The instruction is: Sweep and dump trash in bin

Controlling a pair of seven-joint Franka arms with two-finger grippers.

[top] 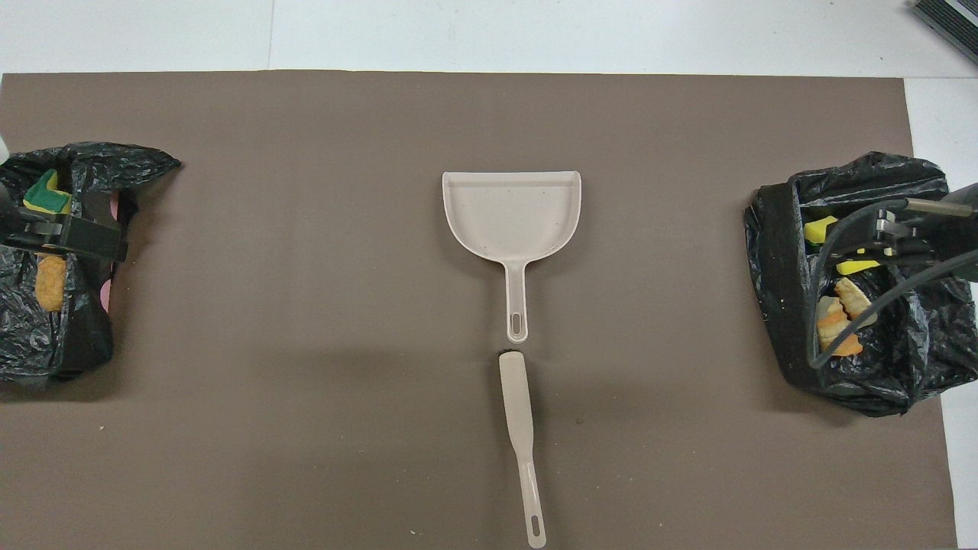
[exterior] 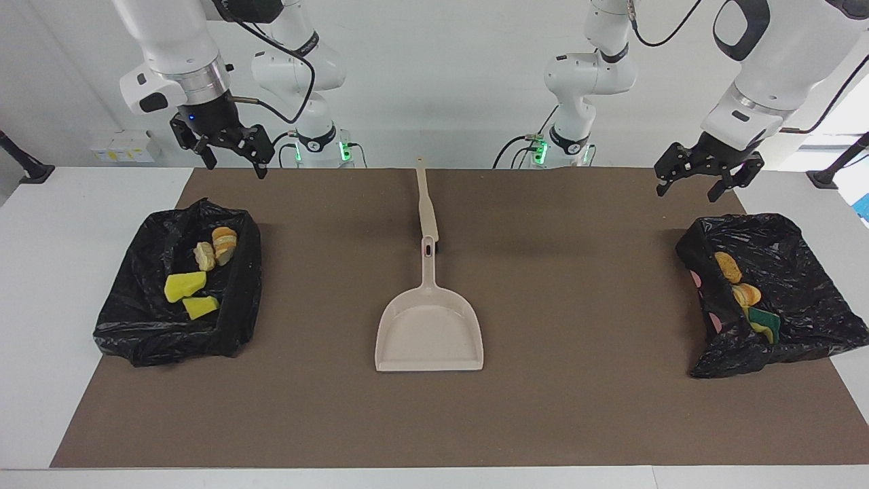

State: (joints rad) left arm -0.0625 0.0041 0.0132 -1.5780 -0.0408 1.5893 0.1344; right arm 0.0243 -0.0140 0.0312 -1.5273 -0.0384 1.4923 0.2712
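— White walls back a white table (exterior: 41, 285) covered by a wide brown paper mat (exterior: 584, 407). What do the arms show from the facing camera?

— Both hang in the air. The right gripper (exterior: 234, 163) is over the bin at the right arm's end; its black fingers are spread apart and hold nothing. The left gripper (exterior: 696, 185) is over the bin at the left arm's end, fingers parted too, nothing between them.

— And the trash?

— Two yellow sponge chunks and two tan bread-like lumps (exterior: 197, 272) lie in the black-plastic-lined bin (exterior: 136, 326) at the right arm's end. Orange-brown lumps and a green-and-yellow sponge (exterior: 747, 299) sit in the second black-lined bin (exterior: 801, 285) at the left arm's end.

— Between them?

— A beige plastic dustpan (exterior: 429, 333) lies flat mid-mat, handle toward the robots. A beige brush (exterior: 427, 207) lies in line just beside the handle's tip, nearer the robots.

— From overhead?

— The left gripper (top: 69, 233) covers part of its bin (top: 46, 344); the right gripper (top: 879, 237) and its cable cover part of the other bin (top: 779, 305). Dustpan (top: 512, 214) and brush (top: 519, 428) lie untouched. I can read no writing or labels.
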